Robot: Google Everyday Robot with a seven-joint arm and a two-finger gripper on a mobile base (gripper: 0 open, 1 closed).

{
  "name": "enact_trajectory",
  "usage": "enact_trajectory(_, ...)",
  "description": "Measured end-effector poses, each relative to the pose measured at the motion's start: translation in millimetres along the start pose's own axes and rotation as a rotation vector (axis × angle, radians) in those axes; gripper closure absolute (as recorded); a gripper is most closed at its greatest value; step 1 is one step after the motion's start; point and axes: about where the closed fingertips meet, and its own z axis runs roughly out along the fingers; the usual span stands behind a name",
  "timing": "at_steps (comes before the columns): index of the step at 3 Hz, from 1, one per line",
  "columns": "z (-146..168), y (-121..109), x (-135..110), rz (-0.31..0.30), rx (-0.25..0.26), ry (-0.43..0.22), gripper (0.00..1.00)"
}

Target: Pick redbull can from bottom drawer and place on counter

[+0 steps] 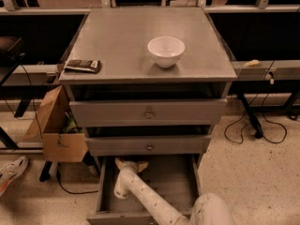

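The bottom drawer [174,183] of the grey cabinet is pulled open and shows its plain grey floor. My white arm reaches down into it from the lower edge of the view. My gripper [130,165] is at the back left of the drawer, tucked just under the middle drawer's front. The redbull can is hidden; I see no blue and silver can in the drawer or on the counter [131,36]. The counter is the flat grey top of the cabinet.
A white bowl [166,50] stands on the counter right of centre. A dark flat snack packet [83,65] lies at its front left edge. A cardboard box [55,131] leans against the cabinet's left side. Cables [262,125] lie on the floor at right, a shoe [11,172] at left.
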Motion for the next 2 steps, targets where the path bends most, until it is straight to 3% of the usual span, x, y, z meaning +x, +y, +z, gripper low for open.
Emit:
enact_trajectory(1, 10.1, 16.5, 7.2, -0.01, -0.041, 0.028, 0.0)
enact_trajectory(2, 22.5, 26.5, 18.8, -0.024, -0.036, 0.055, 0.0)
